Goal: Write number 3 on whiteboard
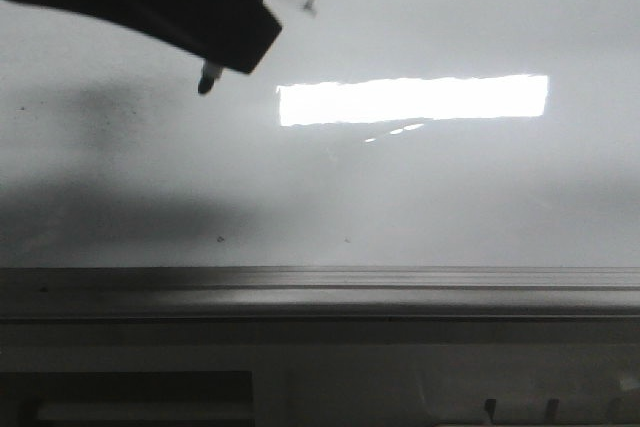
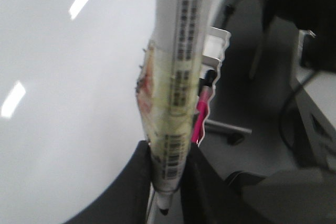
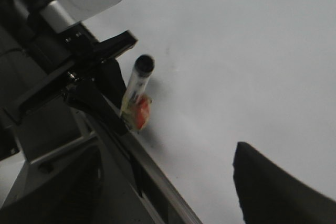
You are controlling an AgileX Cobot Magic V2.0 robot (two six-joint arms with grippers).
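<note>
The whiteboard (image 1: 420, 197) is glossy white-grey and fills most of the front view, with its grey metal frame along the near edge. No number 3 shows on it, only small dark specks. My left gripper (image 1: 238, 47) is at the top left, shut on a white marker (image 2: 178, 77) wrapped in yellowish tape. The marker's black tip (image 1: 207, 84) points down, close to the board; whether it touches I cannot tell. In the left wrist view the black fingers (image 2: 134, 187) clamp the barrel just above the tip (image 2: 164, 211). My right gripper (image 3: 168, 192) is open and empty over the board's edge, looking at the left arm and marker (image 3: 137, 85).
The board's metal frame (image 1: 320, 287) runs across the front, with a ledge below it. A pink pen (image 2: 199, 116) sits in a white holder (image 2: 218, 43) beside the board. Dark cables and furniture lie off the board's side. A bright lamp reflection (image 1: 412, 99) lies on the board.
</note>
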